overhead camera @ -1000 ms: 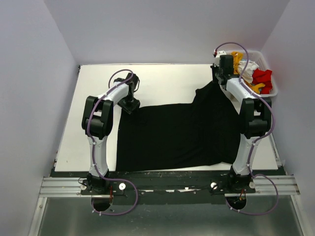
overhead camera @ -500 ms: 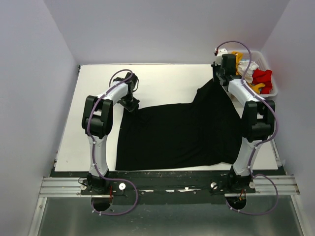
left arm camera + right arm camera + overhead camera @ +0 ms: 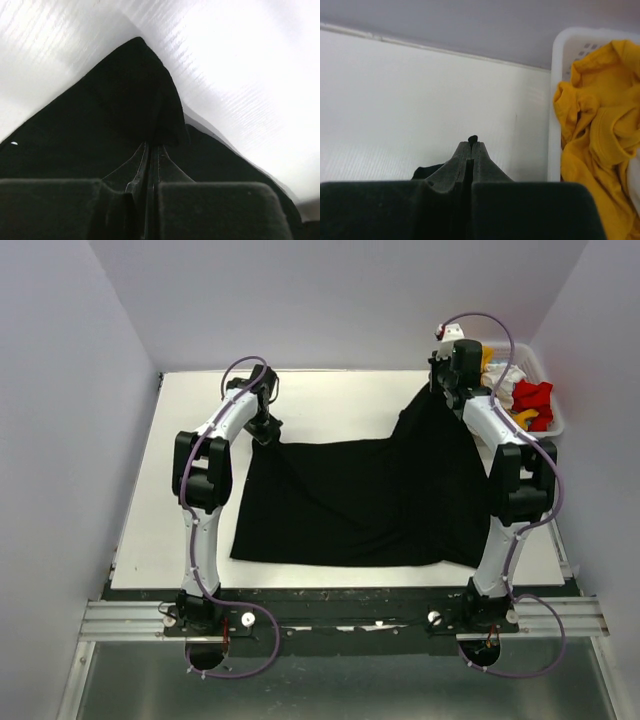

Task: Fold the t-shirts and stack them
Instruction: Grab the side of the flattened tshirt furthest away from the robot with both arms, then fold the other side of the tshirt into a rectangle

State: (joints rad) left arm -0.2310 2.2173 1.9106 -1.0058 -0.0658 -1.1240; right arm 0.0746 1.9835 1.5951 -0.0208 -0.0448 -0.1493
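The large black t-shirt (image 3: 370, 500) lies spread over the white table, its far edge lifted at both corners. My left gripper (image 3: 266, 430) is shut on its far left corner; the cloth (image 3: 135, 100) bunches in front of the closed fingers. My right gripper (image 3: 440, 388) is shut on the far right corner, held up near the basket; a black nub of cloth (image 3: 472, 139) pokes out between the fingertips. The orange-yellow shirt (image 3: 595, 130), the white shirt (image 3: 503, 380) and the red shirt (image 3: 532, 400) lie crumpled in the basket.
The white slatted basket (image 3: 545, 368) stands at the far right corner, close beside my right gripper. Bare white table (image 3: 180, 490) shows to the left and behind the black shirt. Grey walls close in on three sides.
Both grippers have moved toward the far side, pulling the black shirt's far edge with them. The shirt is stretched flatter and its near edge has slid away from the table's front.
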